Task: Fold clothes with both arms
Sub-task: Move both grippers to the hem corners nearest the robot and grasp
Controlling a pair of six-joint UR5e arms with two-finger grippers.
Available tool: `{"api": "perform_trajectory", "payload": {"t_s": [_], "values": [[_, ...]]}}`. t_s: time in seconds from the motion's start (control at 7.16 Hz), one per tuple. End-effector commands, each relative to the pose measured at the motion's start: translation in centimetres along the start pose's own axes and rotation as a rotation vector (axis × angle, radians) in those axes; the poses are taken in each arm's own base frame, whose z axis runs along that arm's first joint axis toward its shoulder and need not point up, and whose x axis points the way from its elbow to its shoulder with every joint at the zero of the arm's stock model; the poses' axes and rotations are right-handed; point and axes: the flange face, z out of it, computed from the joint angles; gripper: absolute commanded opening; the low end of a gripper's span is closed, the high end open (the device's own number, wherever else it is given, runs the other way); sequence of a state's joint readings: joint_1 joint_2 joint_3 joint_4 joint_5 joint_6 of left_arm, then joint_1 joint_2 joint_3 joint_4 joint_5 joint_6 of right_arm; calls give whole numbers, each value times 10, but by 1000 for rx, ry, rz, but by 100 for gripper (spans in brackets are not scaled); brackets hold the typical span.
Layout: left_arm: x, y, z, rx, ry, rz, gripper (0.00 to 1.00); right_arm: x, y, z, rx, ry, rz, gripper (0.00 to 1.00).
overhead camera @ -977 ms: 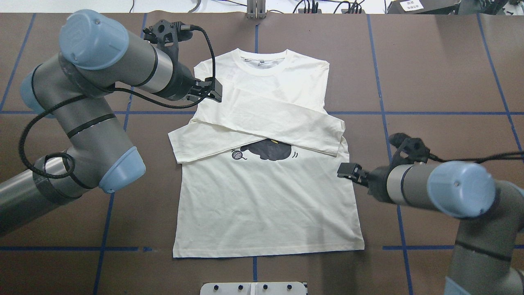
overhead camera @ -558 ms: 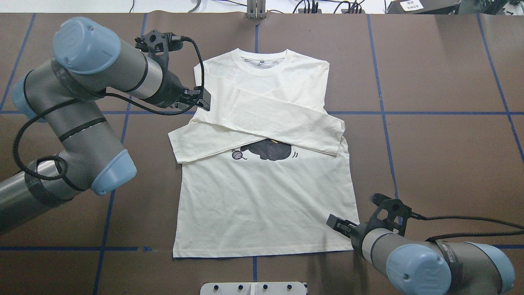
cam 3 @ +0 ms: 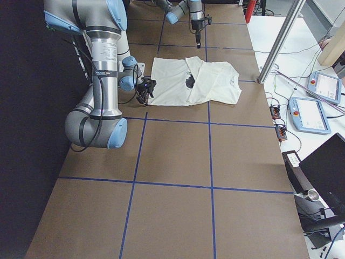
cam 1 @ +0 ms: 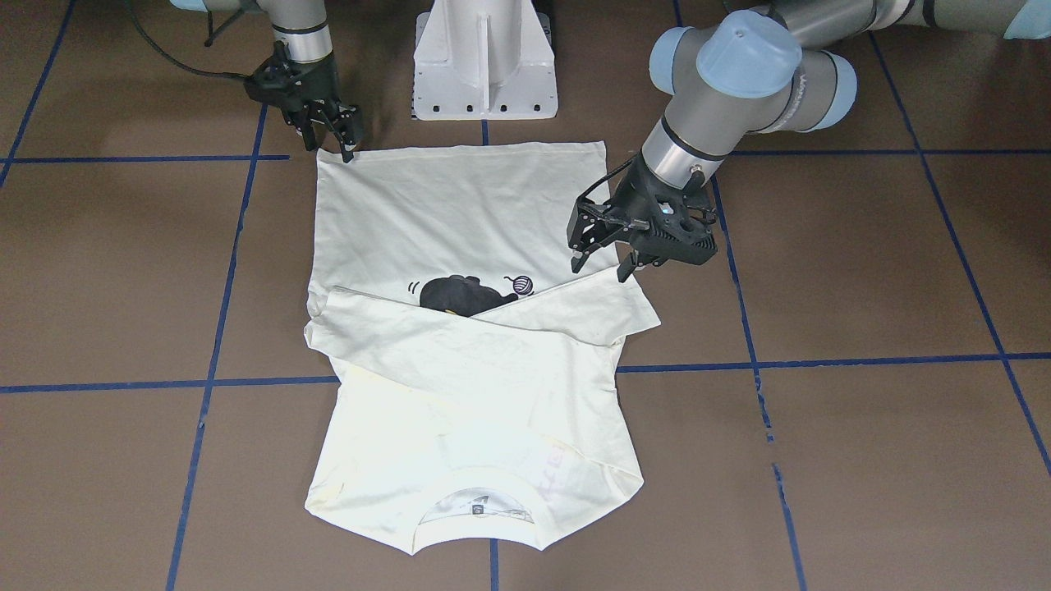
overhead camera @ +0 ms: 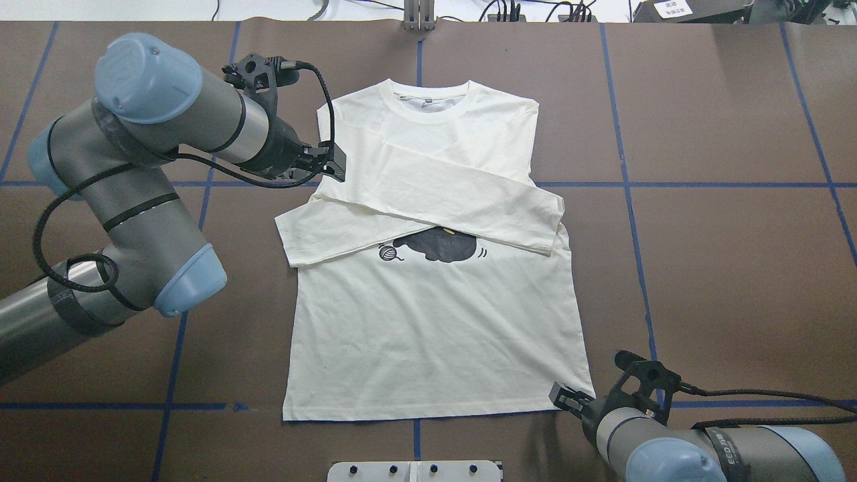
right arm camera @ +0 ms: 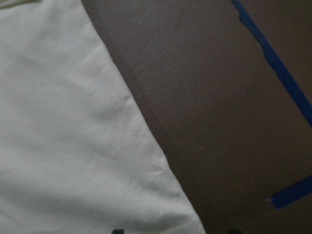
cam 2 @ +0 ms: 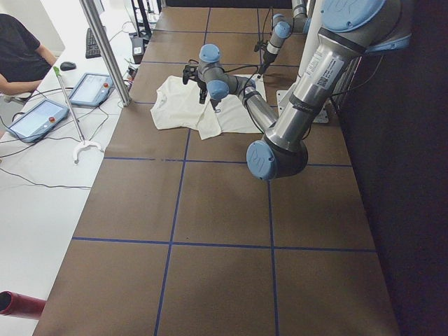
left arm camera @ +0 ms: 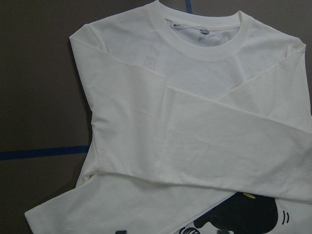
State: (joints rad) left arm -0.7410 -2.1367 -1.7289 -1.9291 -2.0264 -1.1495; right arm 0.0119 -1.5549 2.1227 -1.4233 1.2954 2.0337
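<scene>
Right gripper (overhead camera: 566,399), jaws apart, sits at the T-shirt's (overhead camera: 435,335) right hem corner. Left gripper (cam 1: 599,268), jaws also apart, hovers at the opposite side edge beside the crossed sleeves (overhead camera: 469,201). Brown table (overhead camera: 736,234) extends wide on every side.

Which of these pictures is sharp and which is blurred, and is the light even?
Right wrist view: soft and dim, the shirt looks grey-green, its weave lost. Left wrist view: sharp, the collar and creases show clearly. Overhead view: even light, no glare on the table. Both side views: the robot's edge falls into black.
</scene>
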Motion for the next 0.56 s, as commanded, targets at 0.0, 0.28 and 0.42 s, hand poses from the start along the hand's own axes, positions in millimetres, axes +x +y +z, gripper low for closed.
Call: {"api": "perform_trajectory", "payload": {"t_s": [0.0,0.28,0.42], "values": [[0,0,1,0,1,-4,69,3,3,1,1,15,6,44],[1,-1,0,1,2,-5,69,3,5,1,-3,16,12,0],[1,-1,0,1,2,-14,69,2,5,-1,-5,12,13,0]]}}
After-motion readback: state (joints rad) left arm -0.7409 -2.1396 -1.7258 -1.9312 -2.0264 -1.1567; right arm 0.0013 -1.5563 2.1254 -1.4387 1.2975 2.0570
